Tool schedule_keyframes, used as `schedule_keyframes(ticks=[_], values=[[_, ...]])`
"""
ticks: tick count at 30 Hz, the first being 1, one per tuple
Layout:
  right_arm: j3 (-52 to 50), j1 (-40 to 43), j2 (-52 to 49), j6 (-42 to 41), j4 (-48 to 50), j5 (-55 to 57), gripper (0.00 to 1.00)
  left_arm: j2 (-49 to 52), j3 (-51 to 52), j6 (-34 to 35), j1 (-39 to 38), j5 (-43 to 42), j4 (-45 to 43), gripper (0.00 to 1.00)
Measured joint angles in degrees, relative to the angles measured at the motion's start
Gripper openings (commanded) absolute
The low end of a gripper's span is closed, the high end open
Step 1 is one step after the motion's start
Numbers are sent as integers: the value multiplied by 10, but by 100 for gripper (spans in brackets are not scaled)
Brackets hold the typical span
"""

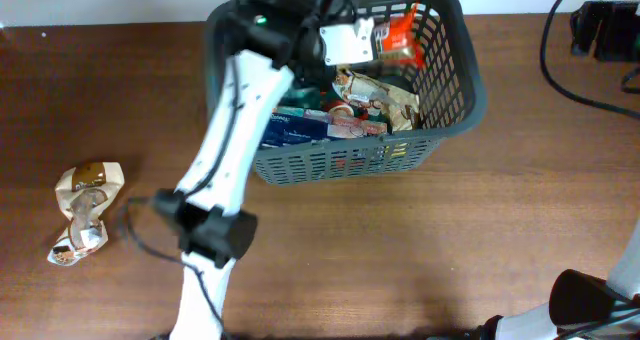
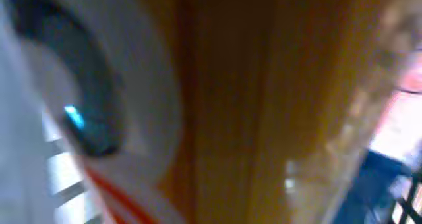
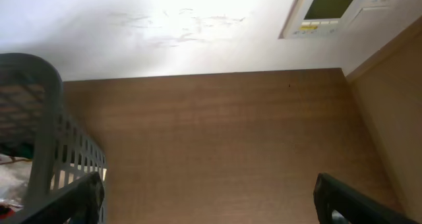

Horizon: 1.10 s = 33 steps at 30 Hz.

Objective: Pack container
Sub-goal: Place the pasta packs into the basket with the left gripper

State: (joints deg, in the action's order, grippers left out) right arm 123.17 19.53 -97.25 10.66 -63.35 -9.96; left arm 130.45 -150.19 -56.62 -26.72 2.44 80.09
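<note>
The dark grey slotted basket (image 1: pixel 470 80) stands at the back middle of the table and holds several food packets, among them a blue one (image 1: pixel 295 128). My left arm reaches into it from the front left. My left gripper (image 1: pixel 385 38) is at an orange-red packet (image 1: pixel 402 32) over the basket and seems shut on it. That orange and white packet (image 2: pixel 224 105) fills the blurred left wrist view, hiding the fingers. My right gripper (image 3: pixel 208 204) is open and empty, high over bare table beside the basket's wall (image 3: pixel 39 118).
A crumpled brown and white packet (image 1: pixel 85 205) lies on the table at the far left. Black cables and a black device (image 1: pixel 605 30) are at the back right. The right arm's body (image 1: pixel 585 300) is at the front right corner.
</note>
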Motion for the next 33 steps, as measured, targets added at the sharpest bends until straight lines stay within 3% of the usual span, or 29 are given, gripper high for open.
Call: schedule_keyframes(ticks=[2, 3, 10, 16, 23, 28, 30, 33], values=[[0, 0, 0, 0, 0, 0, 99, 43, 4, 18, 0, 10, 0, 43], [0, 0, 0, 0, 0, 0, 99, 54, 7, 24, 0, 12, -1, 99], [0, 0, 0, 0, 0, 0, 99, 49, -8, 73, 0, 15, -16, 99], [0, 0, 0, 0, 0, 0, 99, 7, -62, 105, 0, 24, 74, 99], [0, 0, 0, 0, 0, 0, 99, -138, -111, 196, 17, 106, 162, 99], [0, 0, 0, 0, 0, 0, 99, -243, -103, 301, 140, 131, 160, 95], [0, 0, 0, 0, 0, 0, 99, -298, -48, 331, 222, 126, 143, 95], [0, 0, 0, 0, 0, 0, 99, -399, 118, 349, 315, 105, 89, 100]])
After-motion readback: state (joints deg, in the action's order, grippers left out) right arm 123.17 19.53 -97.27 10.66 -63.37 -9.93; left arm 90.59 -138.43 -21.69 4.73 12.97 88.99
